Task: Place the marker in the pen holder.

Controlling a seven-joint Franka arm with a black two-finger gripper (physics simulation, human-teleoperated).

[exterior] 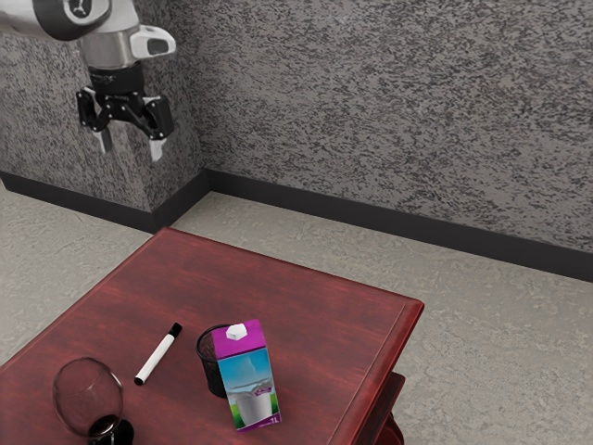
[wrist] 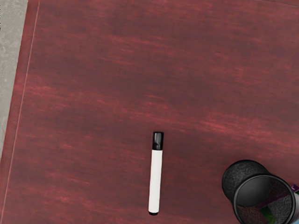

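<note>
Marker (wrist: 156, 182): lying flat on the red wooden table (exterior: 278, 283), below the fingers and well apart from them; free of any grip.
Black two-finger gripper (exterior: 131, 148): fingers spread, with only empty air between; high above the tabletop.
Step in hand: probably the approach to the marker, ahead of any grasp.
White barrel: next, a descent to fingertip level with it, one finger to each long side, then a squeeze near the middle; likely to roll if nudged by one finger first.
Mesh pen holder (wrist: 231, 180): upright, down below the fingers, off to one side of the marker; for later, a lift, a turn of the marker toward vertical and a release over the mouth.
Purple-topped carton (exterior: 248, 382): well below the fingers, just beside the pen holder, on the side away from the marker; partly in front of the holder in the exterior view, cut off at the edge of the wrist view. Contact with the holder: impossible to tell.
Stemmed glass (exterior: 88, 397): also below finger height; transparent, hard to make out, cut off at the base in the exterior view.
</note>
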